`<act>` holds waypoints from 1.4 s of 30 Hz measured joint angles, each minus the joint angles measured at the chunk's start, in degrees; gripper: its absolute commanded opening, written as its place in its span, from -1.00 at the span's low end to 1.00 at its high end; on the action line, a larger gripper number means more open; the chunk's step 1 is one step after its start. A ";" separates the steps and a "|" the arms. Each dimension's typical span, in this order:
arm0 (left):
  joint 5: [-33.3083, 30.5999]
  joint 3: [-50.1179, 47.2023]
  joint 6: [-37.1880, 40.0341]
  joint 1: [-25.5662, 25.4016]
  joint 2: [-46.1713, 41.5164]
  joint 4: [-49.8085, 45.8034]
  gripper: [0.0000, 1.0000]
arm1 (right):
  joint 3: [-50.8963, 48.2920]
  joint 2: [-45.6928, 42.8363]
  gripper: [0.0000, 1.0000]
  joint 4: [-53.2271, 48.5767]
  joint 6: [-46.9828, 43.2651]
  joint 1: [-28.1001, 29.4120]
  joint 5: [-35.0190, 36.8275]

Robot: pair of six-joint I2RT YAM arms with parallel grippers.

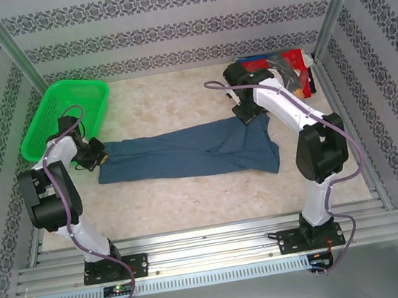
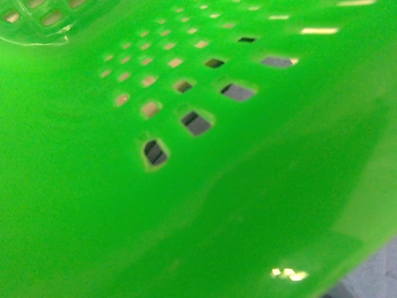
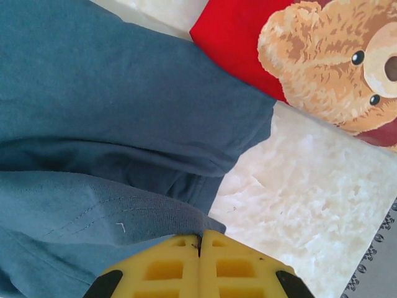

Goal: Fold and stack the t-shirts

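- Green mesh basket [image 1: 41, 133]: sits on the worktop [image 1: 171, 112] just behind and to the outer side of the left end effector [image 1: 98, 155]. In the left wrist view its perforated wall [image 2: 248, 186] is very close and blurred.
- Left end effector: closed. It is low at the left end of the blue t-shirt [image 1: 184, 152]. I cannot tell whether cloth is caught in it.
- Blue t-shirt: lies on the worktop as a long, loosely folded band running from the left end effector across to the right end effector [image 1: 245, 116].
- Right end effector [image 3: 200, 236]: closed, yellow pads [image 3: 167, 267] meeting. A hemmed fold of the blue t-shirt [image 3: 111, 93] runs right up to the tips. It is pinched.
- Red teddy-bear t-shirt [image 3: 232, 34]: lies ahead and right of the right end effector, just beside the blue cloth, with bare worktop [image 3: 291, 186] below it. From above it sits in the far right corner [image 1: 292, 58].
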 measured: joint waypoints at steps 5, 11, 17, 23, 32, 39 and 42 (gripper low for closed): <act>0.00 0.00 0.00 0.00 0.28 0.02 -1.00 | 2.78 1.70 -1.00 0.04 -1.16 0.11 0.39; 0.04 0.00 0.00 0.00 0.96 0.02 -1.00 | 6.56 4.42 -1.00 0.26 -1.95 0.76 0.94; 0.02 0.00 -0.02 0.00 1.11 0.04 -0.87 | 9.29 7.52 -1.00 0.28 -2.64 1.57 1.20; 0.02 0.00 -0.44 0.00 1.49 0.50 -0.47 | 11.65 10.62 -1.00 0.22 -2.64 1.60 1.40; 0.24 0.00 -1.27 0.00 1.57 2.12 0.25 | 17.00 15.02 -0.97 0.11 -2.84 1.60 1.55; 1.55 -1.09 -2.47 -0.04 -0.15 4.07 0.42 | 21.86 19.34 -0.32 -0.74 -2.69 1.60 1.55; 2.25 -2.64 -3.10 -0.26 -2.93 4.72 0.45 | 24.85 21.29 -0.18 -2.14 -1.62 1.60 1.36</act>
